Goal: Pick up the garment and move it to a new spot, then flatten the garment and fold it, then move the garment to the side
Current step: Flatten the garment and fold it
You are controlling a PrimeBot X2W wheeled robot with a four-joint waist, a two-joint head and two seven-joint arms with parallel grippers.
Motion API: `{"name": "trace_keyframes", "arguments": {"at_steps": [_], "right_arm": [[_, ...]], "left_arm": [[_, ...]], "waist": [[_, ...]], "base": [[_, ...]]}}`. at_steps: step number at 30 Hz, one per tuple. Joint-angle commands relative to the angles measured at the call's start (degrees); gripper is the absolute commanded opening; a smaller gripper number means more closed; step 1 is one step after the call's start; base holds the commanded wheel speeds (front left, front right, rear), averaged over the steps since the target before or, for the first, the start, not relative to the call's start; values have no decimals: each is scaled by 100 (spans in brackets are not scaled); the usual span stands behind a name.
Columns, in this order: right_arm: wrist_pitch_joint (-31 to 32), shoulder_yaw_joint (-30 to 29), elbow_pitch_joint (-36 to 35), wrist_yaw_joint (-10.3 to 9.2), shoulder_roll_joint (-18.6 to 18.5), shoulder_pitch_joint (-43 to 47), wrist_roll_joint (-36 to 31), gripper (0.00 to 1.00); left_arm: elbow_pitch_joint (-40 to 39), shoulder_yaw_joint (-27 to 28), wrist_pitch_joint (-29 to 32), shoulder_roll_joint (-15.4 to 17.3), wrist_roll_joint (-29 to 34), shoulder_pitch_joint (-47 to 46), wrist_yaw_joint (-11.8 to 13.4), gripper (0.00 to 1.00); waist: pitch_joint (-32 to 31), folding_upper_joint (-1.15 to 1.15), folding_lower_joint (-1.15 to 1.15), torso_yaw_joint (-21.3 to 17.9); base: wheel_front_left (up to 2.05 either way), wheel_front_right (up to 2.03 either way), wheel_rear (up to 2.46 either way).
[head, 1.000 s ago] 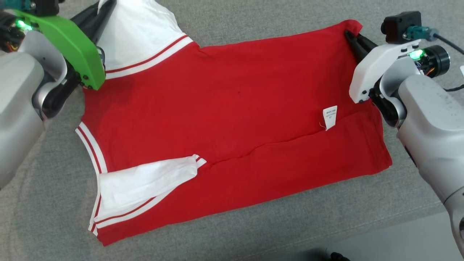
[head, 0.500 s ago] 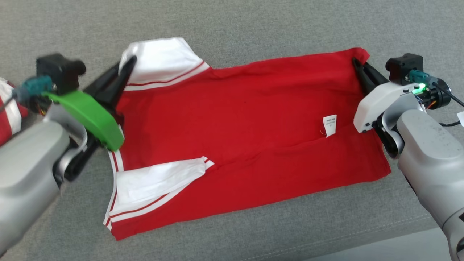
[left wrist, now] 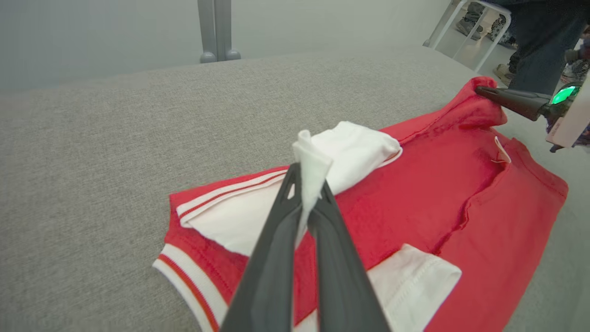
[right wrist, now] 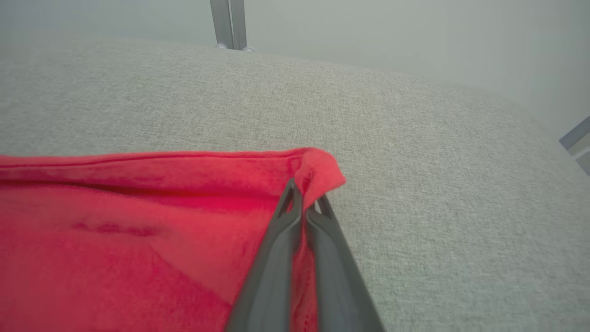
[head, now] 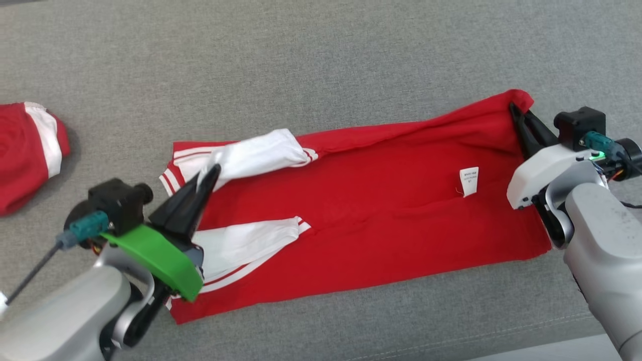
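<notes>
Now: left hand (head: 214,170) clamped on white sleeve (head: 261,155) of garment (head: 381,200), right hand (head: 512,106) on red corner (head: 520,97), both angled forward.

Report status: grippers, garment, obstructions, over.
Left gripper shut on white sleeve. Right gripper shut on garment corner. Part-folded on grey cushion. Second red garment apart, far left.

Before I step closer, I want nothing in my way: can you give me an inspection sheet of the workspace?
Surface: grey fabric pad, garment lying on it.
Job's things: red garment, raised at both held points.
Clutter: second red-and-white garment at the left.
End effectors: left end effector shut on white sleeve; right end effector shut on red garment's corner.
Cables: dark cable off the left wrist.
Surroundings: person's legs; grey post.
</notes>
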Motion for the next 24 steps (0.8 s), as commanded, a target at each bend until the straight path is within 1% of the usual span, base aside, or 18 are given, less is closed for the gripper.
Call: {"name": "trace_keyframes", "arguments": {"at_steps": [1,6,14,15,16,17,21,24], "right_arm": [[-13,-104,-92,-10,16,185,-95,0],[-13,-514,-474,-10,97,630,-316,0],[-14,-961,-897,-10,287,1314,-541,0],[-14,-993,-920,-10,307,1364,-564,9],[-14,-1063,-988,-10,335,1406,-558,100],[-14,-1107,-1018,-10,343,1460,-553,100],[-15,-1284,-1325,-10,321,1705,-499,100],[-15,-1418,-1683,-10,272,1880,-469,100]], "left_arm": [[-46,74,-14,-40,64,229,61,0],[-169,411,-15,-172,179,856,183,0],[58,787,-15,-429,373,1586,113,0],[89,830,-15,-465,422,1633,127,8],[117,888,-16,-510,500,1674,137,83],[130,976,-16,-569,548,1719,147,100],[57,1624,-15,-834,955,2028,141,100],[-125,2425,-16,-1080,1478,2365,174,100]], "waist": [[-51,0,0,32],[-163,0,0,74],[-317,0,0,87],[-336,0,0,84],[-356,0,0,79],[-380,0,0,81],[-485,0,0,90],[-554,0,0,90]], "base": [[0,0,0],[0,0,0],[0,0,0],[0,0,0],[0,0,0],[0,0,0],[0,0,0],[0,0,0]]}}
